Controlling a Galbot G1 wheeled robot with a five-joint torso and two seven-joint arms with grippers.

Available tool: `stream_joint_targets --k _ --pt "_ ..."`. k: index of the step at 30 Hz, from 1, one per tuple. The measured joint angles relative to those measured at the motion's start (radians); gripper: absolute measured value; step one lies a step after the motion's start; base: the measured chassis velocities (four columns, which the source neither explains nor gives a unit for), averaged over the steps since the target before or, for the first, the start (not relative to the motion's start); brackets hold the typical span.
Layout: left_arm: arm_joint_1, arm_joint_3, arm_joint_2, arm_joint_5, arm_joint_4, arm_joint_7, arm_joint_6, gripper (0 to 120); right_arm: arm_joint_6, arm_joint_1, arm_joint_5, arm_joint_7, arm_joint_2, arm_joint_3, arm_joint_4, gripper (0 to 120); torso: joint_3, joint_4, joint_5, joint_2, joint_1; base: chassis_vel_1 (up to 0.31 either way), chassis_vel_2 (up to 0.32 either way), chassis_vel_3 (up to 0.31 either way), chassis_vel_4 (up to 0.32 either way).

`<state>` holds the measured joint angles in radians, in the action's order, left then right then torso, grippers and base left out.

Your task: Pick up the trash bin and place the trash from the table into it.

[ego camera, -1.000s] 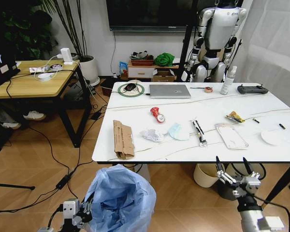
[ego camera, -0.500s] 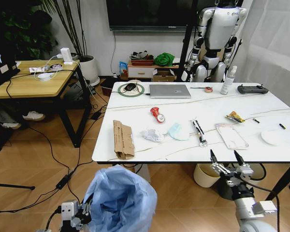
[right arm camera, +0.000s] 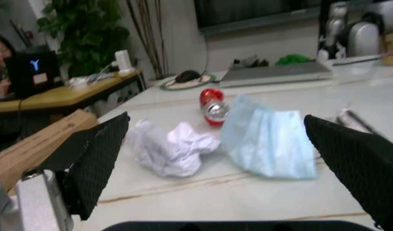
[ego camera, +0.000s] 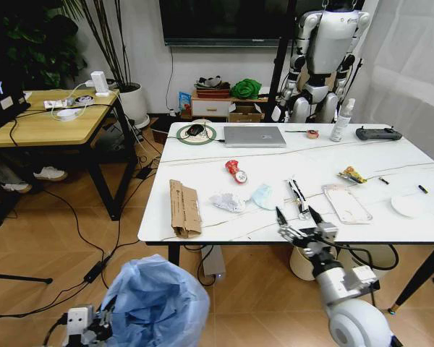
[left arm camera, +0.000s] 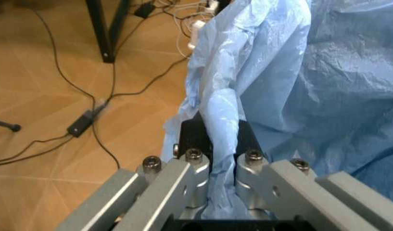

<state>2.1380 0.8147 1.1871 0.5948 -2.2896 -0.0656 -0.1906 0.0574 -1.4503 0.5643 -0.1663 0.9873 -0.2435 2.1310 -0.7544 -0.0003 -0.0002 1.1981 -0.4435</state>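
Trash bin (ego camera: 155, 303) is held below the near-left corner of the table (ego camera: 202, 166), off its edge, with the blue liner billowing over the rim. Your left gripper (left arm camera: 219, 144) is pinched on a fold of that liner at the bin's rim, so the pickup part reads as done.

Your right gripper (ego camera: 298, 219) is at the table's near edge, jaws spread wide and holding nothing. From its wrist camera it faces the light blue face mask (right arm camera: 267, 137) and the crumpled white tissue (right arm camera: 171, 147), with the crushed red can (right arm camera: 212, 108) just behind them.

Nothing from the table appears to have gone into the bin. Litter on the table includes the folded brown cardboard (ego camera: 184, 207) near the left edge, the wrappers (ego camera: 345, 202) and the white disc (ego camera: 407, 206) toward the right edge. In my judgement, the whole clearing stage is outstanding.
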Motion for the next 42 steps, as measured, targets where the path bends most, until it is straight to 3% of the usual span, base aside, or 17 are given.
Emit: stream_joint_targets --k 8,11,15,16,22,31,42 --pt "0.004 0.054 -0.020 0.046 -0.021 -0.004 -0.015 0 -0.133 0.149 0.097 0.011 -0.075 0.142 0.048 100 0.000 -0.0002 -0.0002 0.000 0.000 0.000 0.000 0.000 0.000" --pt "0.019 0.077 -0.021 0.054 -0.042 -0.005 -0.019 0 -0.220 0.280 0.180 -0.014 -0.072 0.224 0.071 100 0.000 0.0000 0.0000 0.000 0.000 0.000 0.000 0.000 0.000" --pt "0.037 0.094 -0.017 0.045 -0.044 -0.003 -0.019 0 -0.317 0.468 0.237 -0.146 0.005 0.413 0.049 100 0.000 0.0004 0.0000 0.000 0.000 0.000 0.000 0.000 0.000" --pt "0.037 0.094 -0.017 0.045 -0.044 -0.003 -0.019 0 -0.317 0.468 0.237 -0.146 0.005 0.413 0.049 100 0.000 0.0004 0.0000 0.000 0.000 0.000 0.000 0.000 0.000" --pt "0.039 0.107 -0.002 0.034 -0.034 -0.002 -0.015 0 -0.429 0.589 0.161 -0.325 0.205 0.609 -0.052 100 0.000 0.0004 -0.0004 0.000 0.000 0.000 0.000 0.000 0.000" --pt "0.026 0.107 0.006 0.038 -0.031 -0.003 -0.015 0 -0.492 0.590 -0.015 -0.394 0.294 0.663 -0.183 100 0.000 -0.0001 0.0000 0.000 0.000 0.000 0.000 0.000 0.000" --pt "0.017 0.098 0.014 0.037 -0.027 -0.006 -0.016 0 -0.481 0.585 -0.073 -0.359 0.324 0.655 -0.254 100 0.000 0.0001 0.0002 0.000 0.000 0.000 0.000 0.000 0.000"
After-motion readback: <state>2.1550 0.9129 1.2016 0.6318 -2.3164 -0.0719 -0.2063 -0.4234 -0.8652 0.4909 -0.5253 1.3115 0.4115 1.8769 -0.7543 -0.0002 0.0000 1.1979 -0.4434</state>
